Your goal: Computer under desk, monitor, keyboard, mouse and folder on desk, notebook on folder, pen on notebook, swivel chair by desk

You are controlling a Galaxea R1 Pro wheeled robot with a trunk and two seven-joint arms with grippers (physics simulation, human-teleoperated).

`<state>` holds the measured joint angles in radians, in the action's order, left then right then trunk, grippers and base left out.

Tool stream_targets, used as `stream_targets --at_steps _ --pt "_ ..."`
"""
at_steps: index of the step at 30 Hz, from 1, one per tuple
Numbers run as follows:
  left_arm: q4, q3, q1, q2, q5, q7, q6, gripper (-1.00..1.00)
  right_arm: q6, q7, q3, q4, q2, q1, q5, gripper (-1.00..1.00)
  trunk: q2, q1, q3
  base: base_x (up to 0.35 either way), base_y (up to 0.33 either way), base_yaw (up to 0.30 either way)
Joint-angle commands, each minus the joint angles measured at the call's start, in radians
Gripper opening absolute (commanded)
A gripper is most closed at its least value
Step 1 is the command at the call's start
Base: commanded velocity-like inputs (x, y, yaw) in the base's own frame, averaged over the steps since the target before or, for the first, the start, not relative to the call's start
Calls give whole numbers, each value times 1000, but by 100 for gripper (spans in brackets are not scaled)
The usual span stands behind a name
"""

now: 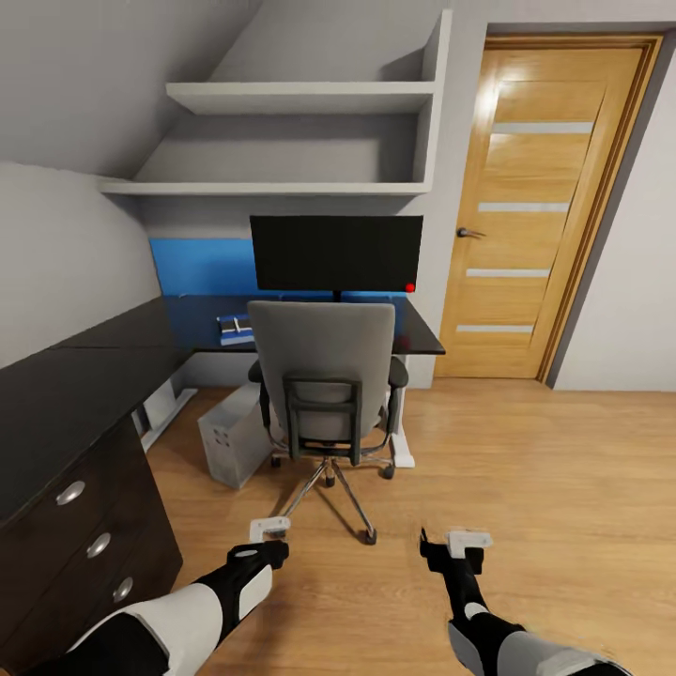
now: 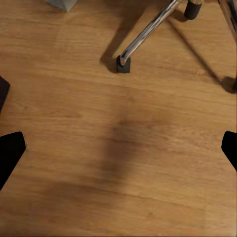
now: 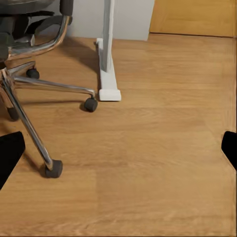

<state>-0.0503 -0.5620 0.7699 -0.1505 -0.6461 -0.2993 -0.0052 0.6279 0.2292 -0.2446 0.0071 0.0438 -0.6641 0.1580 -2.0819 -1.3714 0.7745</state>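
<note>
Monitor [image 1: 336, 252] upright on desk [image 1: 56, 394], black screen facing out, red dot at lower right corner, blue back panel behind it. Desk is L-shaped, glossy black top, drawers with round silver knobs on the near left run. Swivel chair [image 1: 324, 376] grey, tall back toward camera, pushed up to desk edge right in front of the monitor; chrome star base and castors on wood floor. Computer [image 1: 233, 434], pale grey tower, on floor under desk, just left of the chair.
</note>
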Motion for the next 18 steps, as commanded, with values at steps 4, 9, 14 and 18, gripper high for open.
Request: stream_targets --at_steps 4,9,14,18 --pt "17 -9 -8 -4 -8 -5 -70 100 35 3 -10 10 -20 43 12 100 28 16 -12 0 0 0" --pt "26 -8 -65 -6 -8 -5 -134 100 54 0 -10 15 -33 71 13 100 63 35 -27 0 0 0" --pt "28 -5 -167 -2 -9 0 -153 100 56 -3 -11 17 -34 79 12 100 98 54 -43 0 0 0" --pt "29 -4 -279 45 -9 3 -184 100 53 -2 -12 17 -29 107 14 100 126 69 -56 0 0 0"
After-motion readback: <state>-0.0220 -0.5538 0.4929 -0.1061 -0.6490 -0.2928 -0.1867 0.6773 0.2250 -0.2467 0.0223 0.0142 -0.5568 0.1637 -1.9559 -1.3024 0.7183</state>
